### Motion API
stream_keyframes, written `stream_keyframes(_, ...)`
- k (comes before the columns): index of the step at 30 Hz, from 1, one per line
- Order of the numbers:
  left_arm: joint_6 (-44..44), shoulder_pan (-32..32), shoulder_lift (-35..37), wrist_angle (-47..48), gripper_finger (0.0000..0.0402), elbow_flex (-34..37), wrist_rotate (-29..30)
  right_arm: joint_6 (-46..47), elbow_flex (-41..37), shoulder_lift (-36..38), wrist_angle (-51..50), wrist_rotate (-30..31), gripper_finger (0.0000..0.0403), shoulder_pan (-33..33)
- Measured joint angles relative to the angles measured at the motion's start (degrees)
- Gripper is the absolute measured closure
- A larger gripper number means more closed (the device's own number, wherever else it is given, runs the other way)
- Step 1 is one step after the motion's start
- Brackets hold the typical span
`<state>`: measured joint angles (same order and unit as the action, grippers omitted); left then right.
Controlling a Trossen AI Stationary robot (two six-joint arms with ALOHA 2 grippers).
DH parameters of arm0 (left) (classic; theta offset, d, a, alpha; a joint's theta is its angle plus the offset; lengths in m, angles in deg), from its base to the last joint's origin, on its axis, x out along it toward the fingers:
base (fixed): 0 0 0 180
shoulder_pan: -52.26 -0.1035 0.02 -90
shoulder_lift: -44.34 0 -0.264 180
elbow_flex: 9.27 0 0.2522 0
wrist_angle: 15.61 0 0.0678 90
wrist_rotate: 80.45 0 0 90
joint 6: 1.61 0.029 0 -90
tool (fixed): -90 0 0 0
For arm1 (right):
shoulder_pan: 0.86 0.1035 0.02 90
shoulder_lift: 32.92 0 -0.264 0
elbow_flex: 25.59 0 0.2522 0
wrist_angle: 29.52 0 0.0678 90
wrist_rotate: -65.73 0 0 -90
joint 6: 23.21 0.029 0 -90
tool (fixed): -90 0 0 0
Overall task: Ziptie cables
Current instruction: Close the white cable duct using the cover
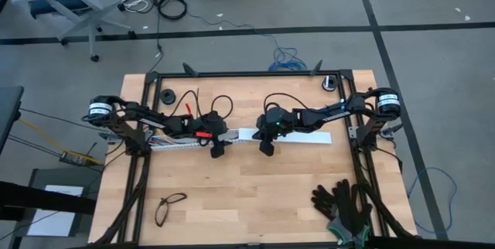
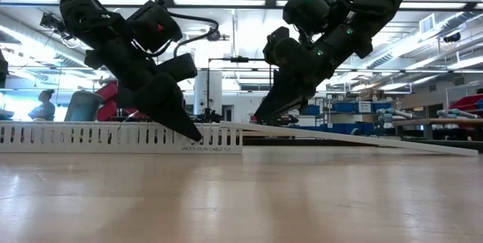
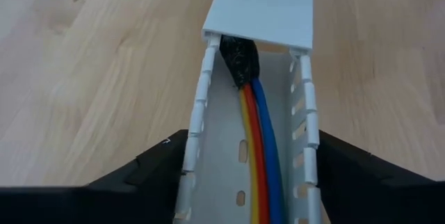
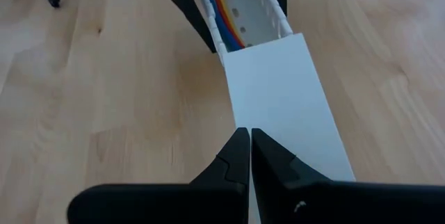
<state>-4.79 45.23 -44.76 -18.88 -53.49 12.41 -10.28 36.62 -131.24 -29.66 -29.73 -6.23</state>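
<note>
The long white slotted plastic cable channel is lying across the middle of the light wooden table, running left to right. The bundle of thin yellow, orange, red and blue cables is resting inside this channel, running along its floor between the two slotted walls; its black-wrapped end is sitting just under the edge of the flat white plastic cover strip.

The left gripper is positioned over the right end of the open channel, with its dark fingers standing wide, one outside each channel wall. Whether the fingers are touching the walls cannot be told.

The right gripper is sitting at the near edge of the cover strip, with its two fingers pressed together. In the low view the cover strip's left end is raised above the channel, while its right end is lying on the table.

A pair of black-framed safety glasses is lying near the front left of the table. Dark work gloves are lying at the front right.
</note>
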Motion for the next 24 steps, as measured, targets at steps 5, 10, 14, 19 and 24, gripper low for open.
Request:
stream_keyframes(5,0.1,0.0,0.0,-0.1,0.0171,0.0,-0.1,-0.9,0.0,0.0,-0.2,2.0,0.0403,-0.3)
stream_keyframes(10,0.1,0.0,0.0,-0.3,0.0194,0.0,-1.4,-1.0,0.0,0.0,0.5,2.8,0.0403,-0.9)
stream_keyframes(14,0.1,0.0,0.0,-0.3,0.0198,0.0,-1.6,-0.9,0.0,0.0,0.5,2.8,0.0403,-1.2)
stream_keyframes(19,0.1,0.0,0.0,-0.3,0.0198,0.0,-1.6,-0.5,0.0,-0.5,-0.2,2.7,0.0403,-1.5)
stream_keyframes(24,0.2,0.0,0.0,-0.3,0.0198,0.0,-1.6,1.2,0.9,-5.1,3.6,-1.1,0.0402,-2.5)
